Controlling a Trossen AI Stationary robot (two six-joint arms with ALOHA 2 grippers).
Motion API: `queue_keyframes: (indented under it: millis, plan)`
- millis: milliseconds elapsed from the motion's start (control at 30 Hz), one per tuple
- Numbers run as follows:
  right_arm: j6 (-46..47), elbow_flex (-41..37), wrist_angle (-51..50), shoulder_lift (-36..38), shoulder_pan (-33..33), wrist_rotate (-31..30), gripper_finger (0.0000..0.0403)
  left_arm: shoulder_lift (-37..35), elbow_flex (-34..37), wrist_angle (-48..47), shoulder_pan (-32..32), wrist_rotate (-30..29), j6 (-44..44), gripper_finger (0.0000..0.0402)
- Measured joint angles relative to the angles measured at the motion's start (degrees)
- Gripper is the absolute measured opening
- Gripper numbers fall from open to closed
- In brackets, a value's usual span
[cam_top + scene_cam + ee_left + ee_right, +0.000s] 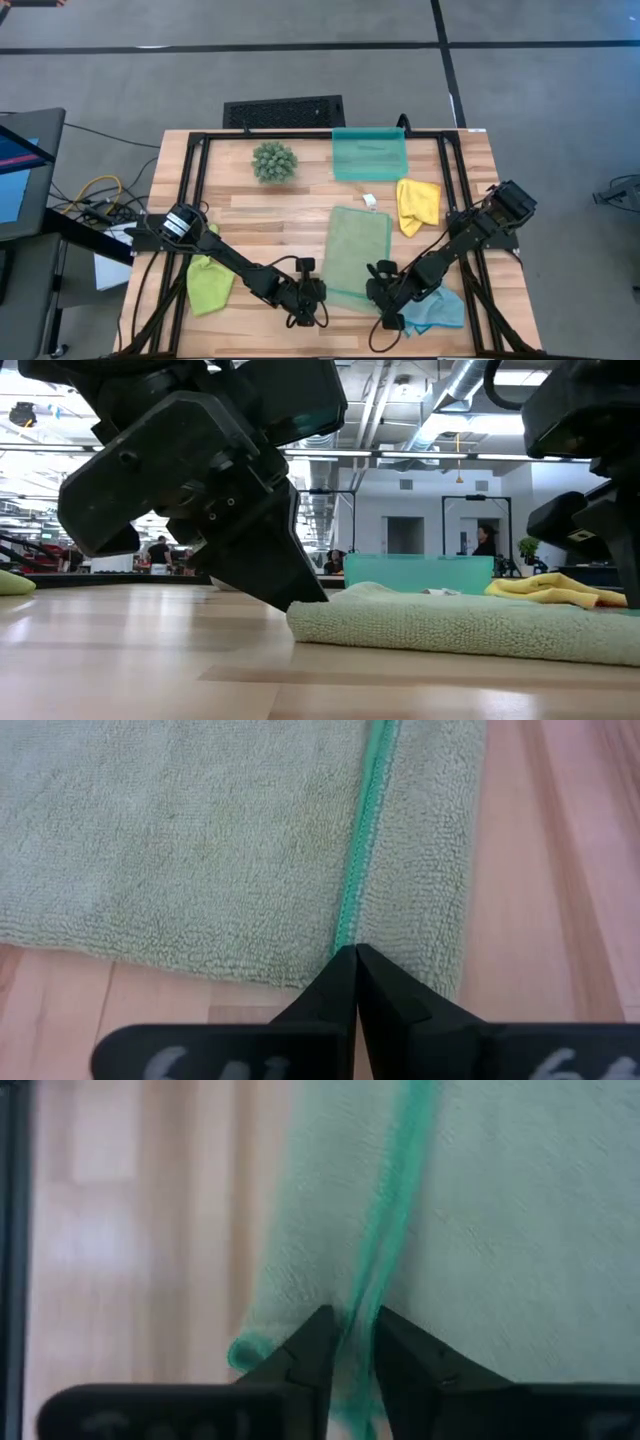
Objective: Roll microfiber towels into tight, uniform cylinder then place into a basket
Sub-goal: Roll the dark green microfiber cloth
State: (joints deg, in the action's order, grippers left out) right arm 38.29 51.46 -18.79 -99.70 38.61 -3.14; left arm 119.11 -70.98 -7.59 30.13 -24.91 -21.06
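Note:
A sage green towel (358, 255) lies spread on the wooden table (290, 215), the short near edge folded over along its teal hem (368, 810). My left gripper (357, 952) is shut at the towel's near left corner (310, 618). My right gripper (350, 1325) stands at the near right corner, slightly open, with the hem (385, 1250) running between its fingertips. A light blue towel (438, 312) lies under the right arm. The yellow towel (417, 203) and the lime green towel (208, 282) lie off to the sides. The teal basket (369, 153) stands at the far edge. My left gripper has its shut fingertips on the teal hem (345, 932) at the sage towel's near edge, slanting down from the near left, along the hem. The tips hide whether cloth is between them. The towel lies flat on the table. My right gripper's fingers (312, 1342) flank the hem; I cannot tell whether they touch it.
A spiky green plant ball (274, 161) sits at the far left of the table, and a black slotted grille (284, 110) lies beyond the far edge. A black frame (190, 180) runs around the tabletop. People stand in the room behind.

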Motion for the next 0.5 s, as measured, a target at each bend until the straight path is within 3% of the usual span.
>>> queue_keyframes:
  millis: [167,267,500]
  plan:
    - [6.0,-0.1,-8.8,5.0,2.1,-6.6,0.0103,0.0,0.0,-0.2,0.0,0.1,0.3,0.0002]
    - [6.5,-0.1,-8.4,7.7,4.5,-10.9,0.0092,0.0,0.0,-0.2,0.0,0.2,0.4,0.0002]
    - [-7.6,0.0,12.3,5.5,8.7,-18.2,0.0069,0.0,0.0,-0.2,0.0,0.2,0.4,0.0002]
